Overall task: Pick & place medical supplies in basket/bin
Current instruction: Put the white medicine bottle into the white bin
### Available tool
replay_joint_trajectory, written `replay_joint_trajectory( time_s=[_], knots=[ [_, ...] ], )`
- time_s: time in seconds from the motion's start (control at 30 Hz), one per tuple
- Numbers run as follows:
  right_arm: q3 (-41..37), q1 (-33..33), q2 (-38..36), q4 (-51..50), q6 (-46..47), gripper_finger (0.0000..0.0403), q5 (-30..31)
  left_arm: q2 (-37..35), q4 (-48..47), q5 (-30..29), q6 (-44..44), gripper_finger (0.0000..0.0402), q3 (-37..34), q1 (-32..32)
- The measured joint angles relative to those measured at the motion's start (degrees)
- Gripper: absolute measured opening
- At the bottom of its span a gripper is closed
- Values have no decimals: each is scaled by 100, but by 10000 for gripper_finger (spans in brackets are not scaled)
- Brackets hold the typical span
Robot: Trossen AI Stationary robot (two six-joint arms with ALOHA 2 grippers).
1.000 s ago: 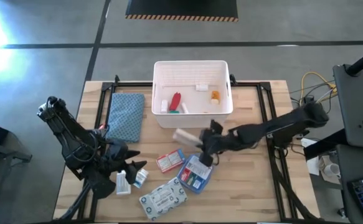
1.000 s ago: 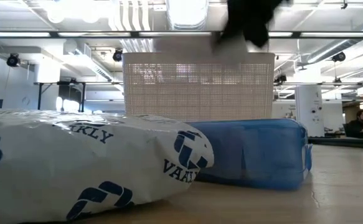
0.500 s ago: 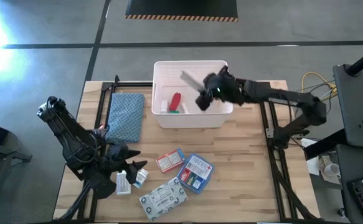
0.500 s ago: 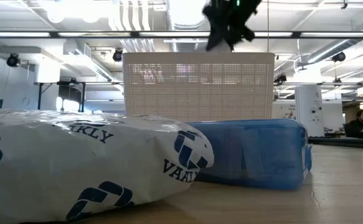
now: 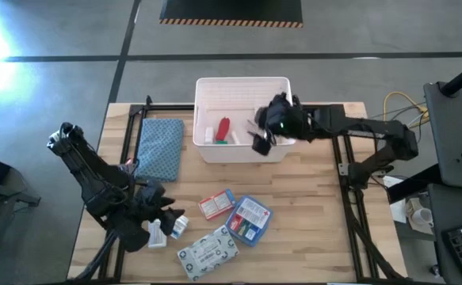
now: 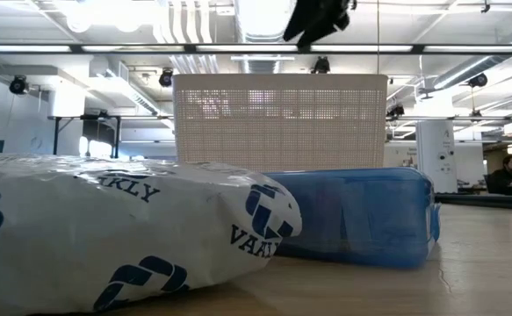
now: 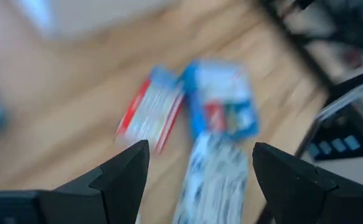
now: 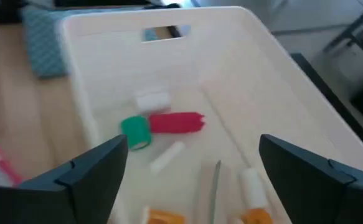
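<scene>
- Two grippers show in your views: the right gripper [image 5: 261,136] hangs over the near right part of the white bin [image 5: 282,82], and its wrist view shows the fingers [image 8: 81,174] spread wide with nothing between them.
- Inside the bin you can see a red tube [image 8: 176,122] with a teal-capped piece [image 8: 135,131] touching its end, a small white piece [image 8: 152,99] just beside them, and orange-tipped items [image 8: 256,216] nearer the gripper.
- From above, the red tube [image 5: 223,128] lies in the bin's left half.
- Your left gripper [image 5: 161,212] sits well in front of the bin, towards the table's near left corner; its fingers [image 7: 122,177] stand apart and empty.
- Just beside that gripper stand two white pill bottles [image 5: 156,233].
- Between the bin and the table's near edge lie three packs: a red-white packet [image 5: 215,204], a blue-red packet [image 5: 249,219] beside it, and a grey-white patterned flat pack [image 5: 208,252] nearest the edge.
- Left of the bin lies a blue-grey folded cloth [image 5: 160,147].
- At table height the flat pack [image 6: 106,233] fills the foreground, with the blue-red packet [image 6: 356,215] behind it and the bin's slotted wall [image 6: 280,123] beyond.
</scene>
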Motion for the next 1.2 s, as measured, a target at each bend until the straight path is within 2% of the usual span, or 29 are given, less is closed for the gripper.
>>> replay_joint_trajectory(
  time_s=[0.1, 0.2, 0.3, 0.37, 0.5, 0.6, 0.7, 0.93, 1.0, 1.2],
  knots=[
    [-7, 344, -55, -373, 408, 351, 551, 31, -374, 1064, -1100, 265, -237, 47],
    [-11, 574, -189, -957, 1500, 349, 1109, 159, -496, 2070, -2120, 265, -549, 4],
    [-4, 688, -302, -1773, 3081, 348, 1114, 361, -234, 2904, -3029, 265, -854, -207],
    [-14, 705, -312, -2295, 3843, 348, 1079, 479, 95, 3280, -3336, 265, -968, -333],
    [-75, 723, -336, -2649, 4405, 348, 1133, 645, 446, 3335, -3361, 265, -998, -354],
    [-190, 729, -295, -2569, 4392, 348, 1127, 761, 92, 3434, -3367, 265, -951, -285],
    [-313, 723, -284, -2404, 4394, 348, 1127, 886, -393, 3875, -3429, 265, -973, -272],
    [-423, 724, -288, -2156, 4394, 348, 1123, 927, -200, 4006, -3452, 265, -1165, -268],
    [-424, 721, -288, -2146, 4394, 348, 1126, 925, -33, 4006, -3468, 265, -1300, -268],
    [-431, 723, -288, -1961, 4392, 348, 1124, 905, 1316, 4023, -3570, 265, -2089, -267]
  ],
)
